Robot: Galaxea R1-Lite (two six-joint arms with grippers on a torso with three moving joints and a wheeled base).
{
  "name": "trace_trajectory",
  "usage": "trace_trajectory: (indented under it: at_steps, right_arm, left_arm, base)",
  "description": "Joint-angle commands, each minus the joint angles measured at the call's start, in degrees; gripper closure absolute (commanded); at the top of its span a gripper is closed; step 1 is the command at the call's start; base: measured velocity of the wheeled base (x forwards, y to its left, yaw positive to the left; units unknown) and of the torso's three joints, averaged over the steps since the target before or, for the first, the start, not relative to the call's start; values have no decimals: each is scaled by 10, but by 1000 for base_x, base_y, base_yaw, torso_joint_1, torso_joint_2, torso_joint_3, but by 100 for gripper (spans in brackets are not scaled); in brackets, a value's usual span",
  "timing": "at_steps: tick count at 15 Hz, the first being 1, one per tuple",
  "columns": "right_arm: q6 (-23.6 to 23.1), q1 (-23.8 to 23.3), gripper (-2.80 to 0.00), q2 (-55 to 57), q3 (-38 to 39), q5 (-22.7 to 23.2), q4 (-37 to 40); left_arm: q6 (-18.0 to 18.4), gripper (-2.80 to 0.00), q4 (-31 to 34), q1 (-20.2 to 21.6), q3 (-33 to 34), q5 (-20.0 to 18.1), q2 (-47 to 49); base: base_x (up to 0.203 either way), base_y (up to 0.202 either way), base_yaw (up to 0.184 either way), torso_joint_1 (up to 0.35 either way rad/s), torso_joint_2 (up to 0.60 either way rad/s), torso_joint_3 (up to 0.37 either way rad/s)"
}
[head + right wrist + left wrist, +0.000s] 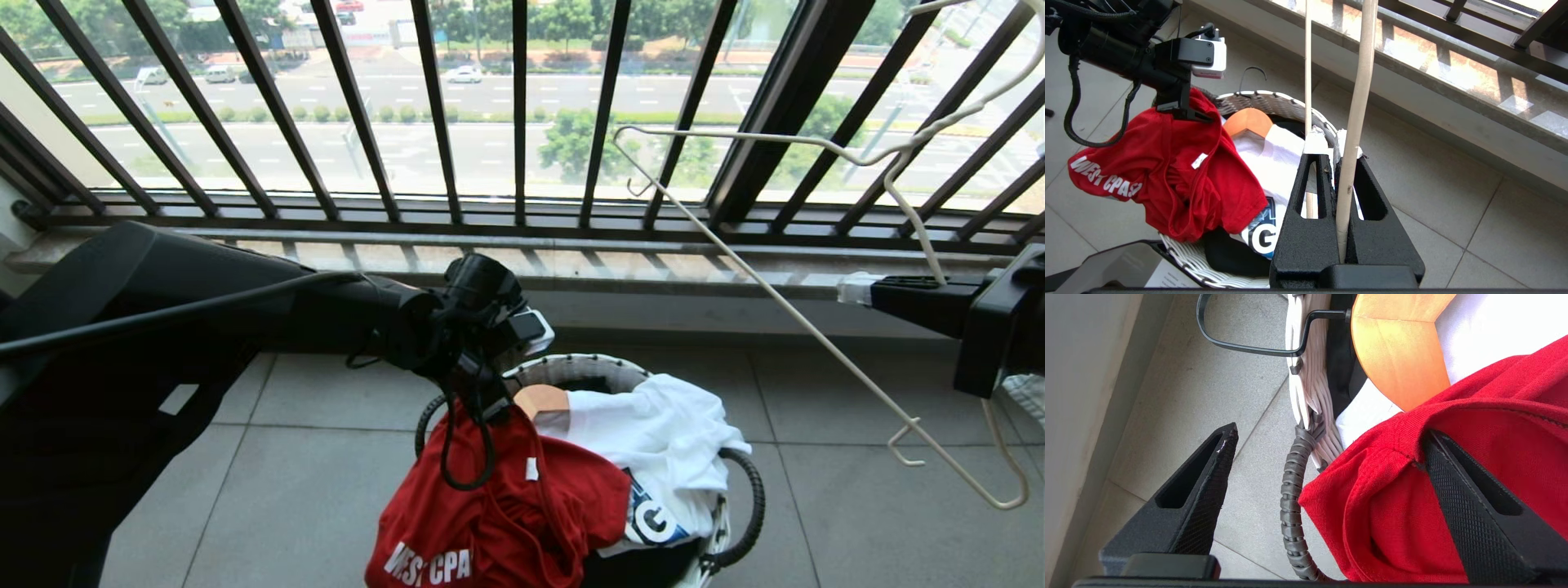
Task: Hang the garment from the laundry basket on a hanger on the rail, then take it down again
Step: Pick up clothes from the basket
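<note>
The red garment (506,514) with white print lies over the near edge of the laundry basket (571,371), partly spilling outside. My left gripper (482,392) hovers at the garment's top, open wide. In the left wrist view the garment's (1392,506) collar drapes over one finger (1470,514), and the other finger (1208,490) is bare over the floor. My right gripper (857,287), out to the right at ledge height, is shut on the cream wire hanger (775,302), whose rod (1355,102) is pinched between the fingers. The rail is out of view.
The basket also holds a white printed shirt (661,441), a wooden hanger (540,400) and a black garment (1229,253). A black barred railing (522,106) and a stone ledge (571,261) stand behind. Grey floor tiles (857,490) surround the basket.
</note>
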Motion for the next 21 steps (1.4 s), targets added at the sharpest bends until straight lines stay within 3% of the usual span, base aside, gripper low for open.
trace_trajectory:
  at_steps: [1, 4, 21]
  right_arm:
    - [-1, 0, 0, -1, 0, 1, 0]
    - [-1, 0, 0, -4, 0, 1, 0]
    - [-1, -1, 0, -5, -1, 1, 0]
  left_arm:
    - [3, -280, 1, 11, -5, 6, 0]
    - [1, -280, 1, 15, -5, 41, 5]
    - [3, -280, 2, 10, 22, 38, 1]
  base:
    - [0, 0, 0, 0, 0, 0]
    - [0, 0, 0, 0, 0, 0]
    - [0, 0, 0, 0, 0, 0]
